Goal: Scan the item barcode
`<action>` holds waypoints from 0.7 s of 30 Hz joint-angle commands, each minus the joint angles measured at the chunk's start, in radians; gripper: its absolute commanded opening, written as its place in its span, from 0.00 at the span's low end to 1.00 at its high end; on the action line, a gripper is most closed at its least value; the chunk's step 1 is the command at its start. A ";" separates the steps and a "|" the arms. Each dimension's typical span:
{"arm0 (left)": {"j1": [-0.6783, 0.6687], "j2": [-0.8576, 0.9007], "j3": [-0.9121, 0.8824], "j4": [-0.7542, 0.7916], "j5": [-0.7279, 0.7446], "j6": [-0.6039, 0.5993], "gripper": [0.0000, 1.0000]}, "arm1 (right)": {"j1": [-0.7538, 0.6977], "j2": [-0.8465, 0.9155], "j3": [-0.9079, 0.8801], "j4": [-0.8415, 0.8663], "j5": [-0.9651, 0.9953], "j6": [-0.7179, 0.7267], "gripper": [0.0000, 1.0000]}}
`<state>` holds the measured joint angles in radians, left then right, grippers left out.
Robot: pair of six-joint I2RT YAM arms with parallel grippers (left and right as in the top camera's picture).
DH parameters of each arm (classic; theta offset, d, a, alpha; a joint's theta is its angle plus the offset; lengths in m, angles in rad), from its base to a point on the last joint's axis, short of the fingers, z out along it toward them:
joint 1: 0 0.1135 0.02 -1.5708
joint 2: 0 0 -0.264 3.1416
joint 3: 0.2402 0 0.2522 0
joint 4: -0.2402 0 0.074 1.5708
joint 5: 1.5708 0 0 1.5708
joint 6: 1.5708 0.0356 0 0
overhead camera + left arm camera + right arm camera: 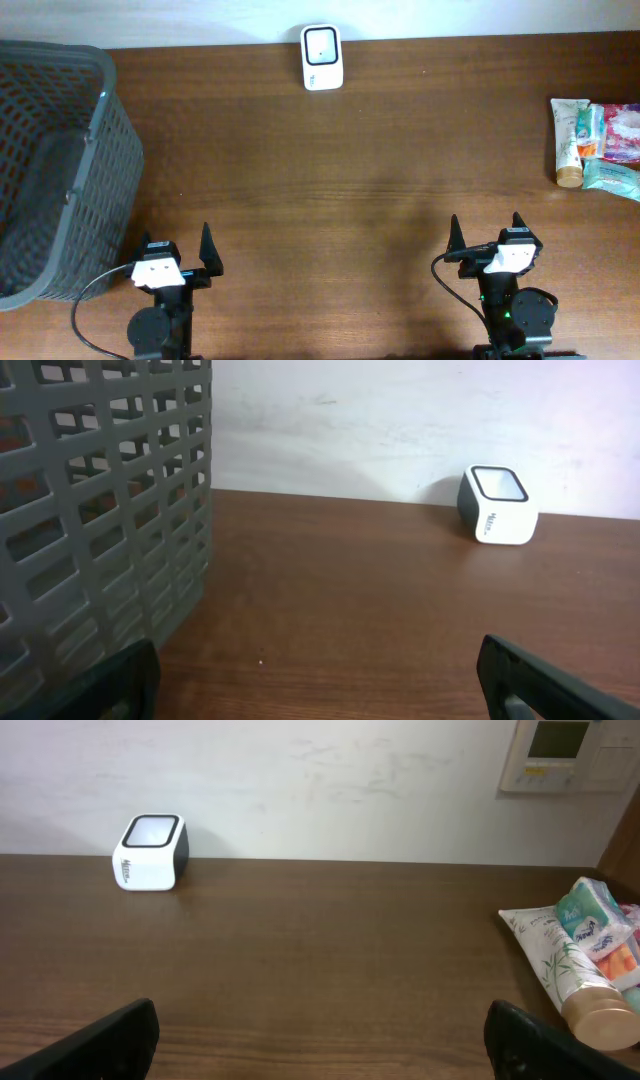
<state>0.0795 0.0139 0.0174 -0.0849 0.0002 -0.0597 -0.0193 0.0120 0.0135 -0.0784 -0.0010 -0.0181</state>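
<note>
Currently the tube point(568, 143) and small packets point(618, 140) lie together at the right edge of the table point(350, 200), well apart from the white scanner point(322, 57) at the far side. The left gripper point(176, 245) and the right gripper point(486, 235) are both open and empty.

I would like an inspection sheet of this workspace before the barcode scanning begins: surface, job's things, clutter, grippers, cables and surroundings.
Surface: brown wooden table, no spill or damage seen.
Job's things: white barcode scanner at the far edge, near the middle; tube with a tan cap and packets piled at the right edge.
Clutter: grey plastic basket at the left edge.
Grippers: left gripper and right gripper both open, holding nothing, at the near edge.
Cables: black cable loops beside the left arm; second cable beside the right arm.
Surroundings: white wall with a control panel.
</note>
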 commanded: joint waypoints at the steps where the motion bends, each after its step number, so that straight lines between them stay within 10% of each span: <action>1: -0.003 -0.008 -0.008 0.000 0.000 0.031 0.99 | -0.007 -0.008 -0.008 -0.003 0.009 0.008 0.99; 21: -0.003 -0.008 -0.008 0.002 0.003 0.057 0.99 | -0.007 -0.008 -0.008 -0.003 0.009 0.008 0.99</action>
<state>0.0795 0.0139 0.0174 -0.0853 0.0002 -0.0189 -0.0193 0.0120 0.0135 -0.0784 -0.0010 -0.0185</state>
